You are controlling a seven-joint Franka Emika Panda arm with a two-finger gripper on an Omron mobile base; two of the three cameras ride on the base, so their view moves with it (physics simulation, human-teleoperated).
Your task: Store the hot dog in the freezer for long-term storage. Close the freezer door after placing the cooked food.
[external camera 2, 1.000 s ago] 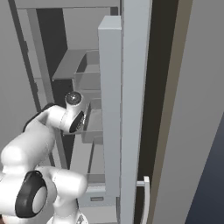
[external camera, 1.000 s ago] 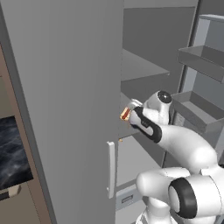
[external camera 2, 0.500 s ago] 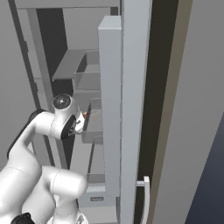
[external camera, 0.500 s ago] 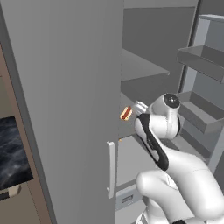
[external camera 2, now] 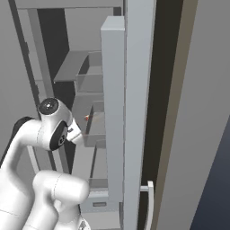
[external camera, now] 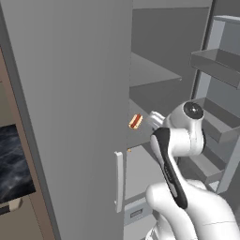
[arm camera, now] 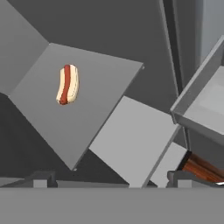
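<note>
The hot dog point(arm camera: 67, 84), a tan bun with a red sausage, lies alone on a grey shelf point(arm camera: 92, 113) inside the freezer point(external camera: 154, 75). It also shows past the edge of the closed door as hot dog point(external camera: 135, 121), and as a small red spot, hot dog point(external camera 2: 87, 118). My gripper point(arm camera: 113, 181) is open, with its tips wide apart and nothing between them. It hangs a short way back from the hot dog and does not touch it. The gripper point(external camera: 157, 118) sits just right of the bun. The freezer door point(external camera: 213, 63) stands open at the right, showing its grey bins.
The plain grey door point(external camera: 70, 117) with a slim handle point(external camera: 119, 182) stands shut on the left, close beside my arm. Below the shelf sit grey drawers point(external camera: 136, 213). A door bin point(arm camera: 205, 100) juts in at the right of the hand view.
My hand has drawn back to the right, away from the hot dog. The hot dog stays in the same spot on the shelf.
</note>
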